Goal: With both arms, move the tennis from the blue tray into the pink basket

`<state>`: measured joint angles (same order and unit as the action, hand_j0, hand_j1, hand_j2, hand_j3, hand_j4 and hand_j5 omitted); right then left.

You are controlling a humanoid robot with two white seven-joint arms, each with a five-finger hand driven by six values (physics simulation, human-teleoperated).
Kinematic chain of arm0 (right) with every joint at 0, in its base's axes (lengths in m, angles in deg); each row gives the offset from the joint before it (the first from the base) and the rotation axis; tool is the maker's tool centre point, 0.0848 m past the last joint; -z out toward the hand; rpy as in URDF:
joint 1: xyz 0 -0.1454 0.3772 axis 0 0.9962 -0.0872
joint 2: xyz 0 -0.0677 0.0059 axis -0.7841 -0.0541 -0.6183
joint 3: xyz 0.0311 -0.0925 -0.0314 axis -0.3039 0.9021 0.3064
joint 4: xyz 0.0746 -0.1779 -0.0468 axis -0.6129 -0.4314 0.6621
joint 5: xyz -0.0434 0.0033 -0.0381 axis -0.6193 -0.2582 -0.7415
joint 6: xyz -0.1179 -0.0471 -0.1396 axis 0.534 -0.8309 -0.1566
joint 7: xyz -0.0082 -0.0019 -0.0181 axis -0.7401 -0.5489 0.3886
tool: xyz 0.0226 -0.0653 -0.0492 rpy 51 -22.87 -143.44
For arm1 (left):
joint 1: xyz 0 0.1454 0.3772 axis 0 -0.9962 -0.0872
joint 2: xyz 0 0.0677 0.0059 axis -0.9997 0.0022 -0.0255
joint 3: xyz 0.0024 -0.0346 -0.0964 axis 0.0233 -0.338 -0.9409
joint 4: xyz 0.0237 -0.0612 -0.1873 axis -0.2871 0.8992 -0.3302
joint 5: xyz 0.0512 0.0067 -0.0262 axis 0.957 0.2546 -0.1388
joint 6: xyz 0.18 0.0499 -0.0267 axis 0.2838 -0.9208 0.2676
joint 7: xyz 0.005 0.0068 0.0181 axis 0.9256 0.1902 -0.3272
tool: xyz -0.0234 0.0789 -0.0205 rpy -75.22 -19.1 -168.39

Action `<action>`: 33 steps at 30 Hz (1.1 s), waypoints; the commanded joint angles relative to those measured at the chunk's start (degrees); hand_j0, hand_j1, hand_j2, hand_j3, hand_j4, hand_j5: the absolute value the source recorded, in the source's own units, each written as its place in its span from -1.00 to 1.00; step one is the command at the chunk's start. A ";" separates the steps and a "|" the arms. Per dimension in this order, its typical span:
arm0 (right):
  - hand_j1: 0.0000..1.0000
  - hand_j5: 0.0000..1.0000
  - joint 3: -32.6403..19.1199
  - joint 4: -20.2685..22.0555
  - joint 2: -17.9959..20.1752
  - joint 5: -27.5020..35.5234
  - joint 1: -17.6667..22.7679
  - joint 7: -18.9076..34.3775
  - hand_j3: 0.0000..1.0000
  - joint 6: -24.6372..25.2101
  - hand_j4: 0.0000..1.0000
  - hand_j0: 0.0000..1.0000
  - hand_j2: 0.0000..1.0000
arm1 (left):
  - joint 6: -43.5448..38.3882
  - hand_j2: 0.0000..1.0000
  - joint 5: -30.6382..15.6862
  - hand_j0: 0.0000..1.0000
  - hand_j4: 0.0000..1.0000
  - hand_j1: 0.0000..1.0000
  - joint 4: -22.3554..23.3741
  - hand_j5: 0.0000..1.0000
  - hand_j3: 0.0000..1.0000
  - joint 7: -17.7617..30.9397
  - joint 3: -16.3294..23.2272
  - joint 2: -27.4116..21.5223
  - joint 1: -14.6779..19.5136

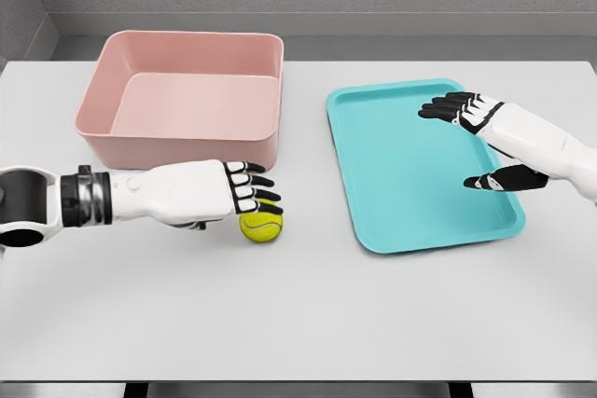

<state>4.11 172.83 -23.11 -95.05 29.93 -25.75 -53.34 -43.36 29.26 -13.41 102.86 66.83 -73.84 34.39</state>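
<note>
Currently tennis ball (261,226) on table (298,323), touching left hand (238,191) fingertips, not grasped, fingers extended. Right hand (485,142) released over blue tray (410,221). Pink basket (182,100) behind.

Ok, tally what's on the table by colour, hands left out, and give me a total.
Pink: 1, the pink basket
Blue: 1, the blue tray
Yellow-green: 1, the tennis ball, on the table by the left hand, not on the tray
Total: 3
</note>
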 commanded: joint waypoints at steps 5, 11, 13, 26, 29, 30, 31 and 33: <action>1.00 1.00 0.00 -0.44 0.04 0.42 0.00 -0.03 1.00 0.17 1.00 1.00 1.00 | -0.07 1.00 -0.35 1.00 1.00 1.00 2.37 1.00 1.00 0.32 2.15 2.68 1.58; 1.00 1.00 -0.09 -0.44 0.04 0.51 0.00 -0.03 1.00 0.17 1.00 1.00 1.00 | -0.07 1.00 -0.36 1.00 1.00 1.00 2.46 1.00 1.00 0.76 2.24 3.30 1.93; 1.00 1.00 -0.09 -0.44 0.04 0.51 0.00 -0.03 1.00 0.17 1.00 1.00 1.00 | -0.07 1.00 -0.36 1.00 1.00 1.00 2.55 1.00 1.00 0.76 2.24 3.30 2.02; 1.00 1.00 -0.09 -0.53 0.04 0.51 0.00 -0.03 1.00 0.17 1.00 1.00 1.00 | -0.07 1.00 0.00 1.00 1.00 1.00 4.39 1.00 1.00 1.47 3.56 5.67 2.99; 1.00 1.00 -0.09 -0.53 0.13 0.51 0.00 -0.03 1.00 0.17 1.00 1.00 1.00 | -0.07 1.00 0.08 1.00 1.00 1.00 4.83 1.00 1.00 1.47 3.91 6.20 3.08; 1.00 1.00 -0.09 -0.62 0.04 0.51 0.00 -0.03 1.00 0.17 1.00 1.00 1.00 | -0.07 1.00 0.08 1.00 1.00 1.00 5.09 1.00 1.00 1.47 3.91 6.20 3.08; 1.00 1.00 -0.09 -0.62 0.04 0.51 0.09 -0.03 1.00 0.17 1.00 1.00 1.00 | -0.07 1.00 0.08 1.00 1.00 1.00 5.27 1.00 1.00 1.47 3.91 6.20 3.08; 1.00 1.00 -0.09 -0.62 0.13 0.51 0.09 -0.03 1.00 0.17 1.00 1.00 1.00 | -0.07 1.00 0.08 1.00 1.00 1.00 5.53 1.00 1.00 1.47 4.26 6.20 3.16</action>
<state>4.02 172.22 -23.09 -94.98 30.01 -25.75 -53.35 -43.36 29.67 -8.18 104.34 70.90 -67.71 37.55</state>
